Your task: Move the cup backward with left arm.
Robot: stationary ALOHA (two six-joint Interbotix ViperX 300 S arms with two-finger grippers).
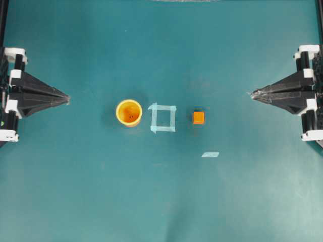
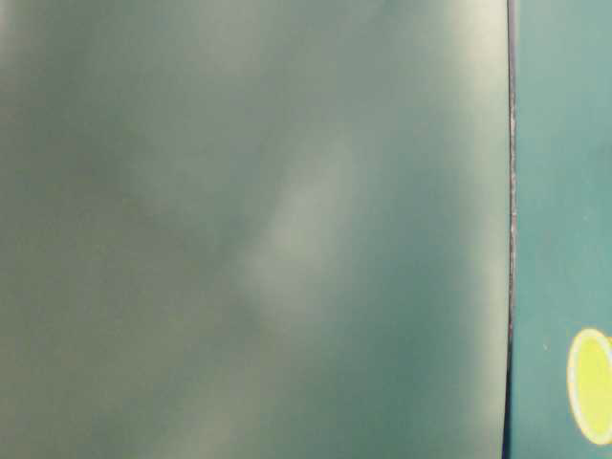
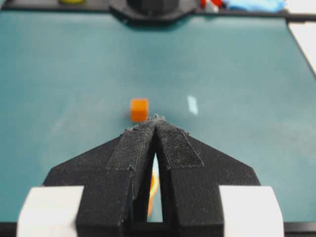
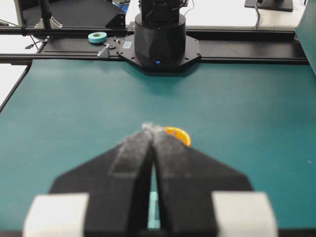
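A small round yellow-orange plastic cup (image 1: 129, 112) with a darker orange inside stands upright on the smooth, matte teal surface (image 1: 161, 201), its rim a clean circle seen from overhead. Just beside it, toward the middle, a square outline of pale blue tape (image 1: 163, 117) lies flat, and beyond that sits a small orange cube (image 1: 198, 117) with sharp edges. A short strip of the same pale tape (image 1: 210, 155) lies a little apart from the cube.

The left claw (image 1: 65, 99) is black, wedge-shaped plastic with rough, ribbed pads on the inner faces and white blocks at its base. Its two pointed fingers (image 3: 180, 145) are pressed together at the tips, holding nothing. It points along the surface toward the cup, with a clear gap of bare teal between tip and cup; the cup lies slightly off the line of the tips in the overhead view. In the left wrist view only a sliver of orange shows through the slit between the fingers.

The right claw (image 1: 252, 94), of the same make, is likewise pressed together and sits well apart from the cube.

Bare teal spreads on every side of the cup except toward the tape square. The table-level view is mostly a blur.
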